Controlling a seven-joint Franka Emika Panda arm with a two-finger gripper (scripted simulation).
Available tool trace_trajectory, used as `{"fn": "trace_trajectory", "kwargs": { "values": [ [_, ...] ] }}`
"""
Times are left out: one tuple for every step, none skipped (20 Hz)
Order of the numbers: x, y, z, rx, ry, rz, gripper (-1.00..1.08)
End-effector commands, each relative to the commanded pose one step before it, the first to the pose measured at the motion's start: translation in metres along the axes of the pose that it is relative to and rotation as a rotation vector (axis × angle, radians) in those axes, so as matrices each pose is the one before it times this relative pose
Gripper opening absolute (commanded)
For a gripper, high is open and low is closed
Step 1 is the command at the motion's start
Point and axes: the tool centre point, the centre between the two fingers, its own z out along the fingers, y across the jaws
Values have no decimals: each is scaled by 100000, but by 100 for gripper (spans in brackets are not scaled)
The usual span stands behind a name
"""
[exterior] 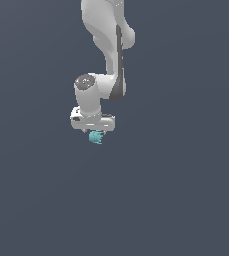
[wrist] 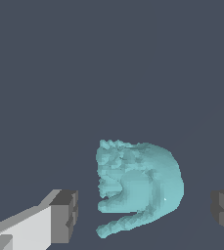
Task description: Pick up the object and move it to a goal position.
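Observation:
The object (wrist: 140, 185) is a small teal lumpy blob with jagged edges lying on the dark grey floor. In the wrist view it lies between my two dark fingertips, with a gap on each side, so the pads (wrist: 64, 215) do not touch it. My gripper (wrist: 145, 212) is open around it. In the exterior view the object (exterior: 96, 137) peeks out just below the white hand, and the gripper (exterior: 97, 133) stands directly over it, fingers mostly hidden by the hand.
The white-grey arm (exterior: 108, 55) reaches down from the top of the exterior view. A plain dark grey surface (exterior: 186, 190) surrounds it, with no other objects in view.

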Motion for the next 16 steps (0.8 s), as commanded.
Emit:
{"fn": "trace_trajectory", "kwargs": {
  "values": [
    [-101,31,1086,-8,-66,64,100],
    [-26,1,523,0,0,0,100],
    [-19,1,472,0,0,0,100],
    [-11,1,414,0,0,0,100],
    [-3,2,354,0,0,0,100],
    [4,2,294,0,0,0,100],
    [9,2,236,0,0,0,100],
    [11,2,180,0,0,0,100],
    [11,2,126,0,0,0,100],
    [8,1,75,0,0,0,100],
    [3,0,25,0,0,0,100],
    [0,0,0,0,0,0,-100],
    [0,0,0,0,0,0,-100],
    [0,0,0,0,0,0,-100],
    [0,0,0,0,0,0,-100],
    [0,0,0,0,0,0,-100]
  ]
}}
